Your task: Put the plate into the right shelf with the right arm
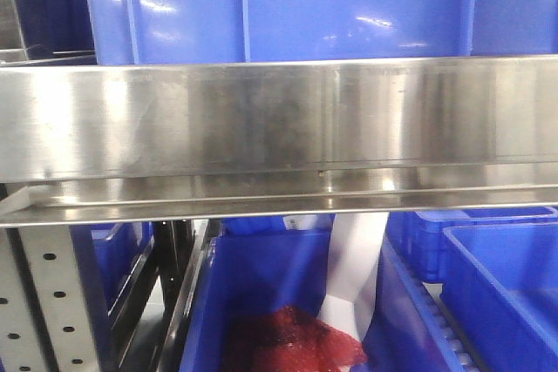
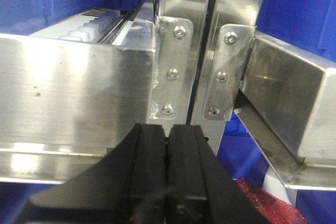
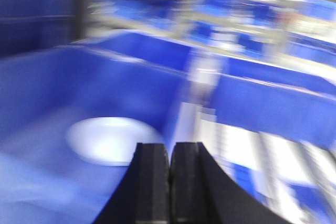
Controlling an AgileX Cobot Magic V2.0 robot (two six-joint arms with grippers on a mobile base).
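Inside a blue bin [image 3: 63, 98] on the right shelf [image 1: 279, 119], the white plate [image 3: 110, 140] lies flat on the bin's floor, seen through heavy blur from the right wrist view; the right hand [image 3: 169, 182] hangs just above and beside it, its two black fingers [image 3: 152, 182] pressed together and grasping nothing; the left hand [image 2: 168, 166] is likewise clenched and empty, facing the bolted steel brackets [image 2: 173, 72] where two rails of the rack meet; from the front view a broad stainless rail fills the frame, a large blue bin [image 1: 296, 6] sits above it, a grey perforated upright [image 1: 52, 302] stands at lower left, and below lies another bin holding something red [image 1: 296, 341] beside a white sheet [image 1: 353, 276].
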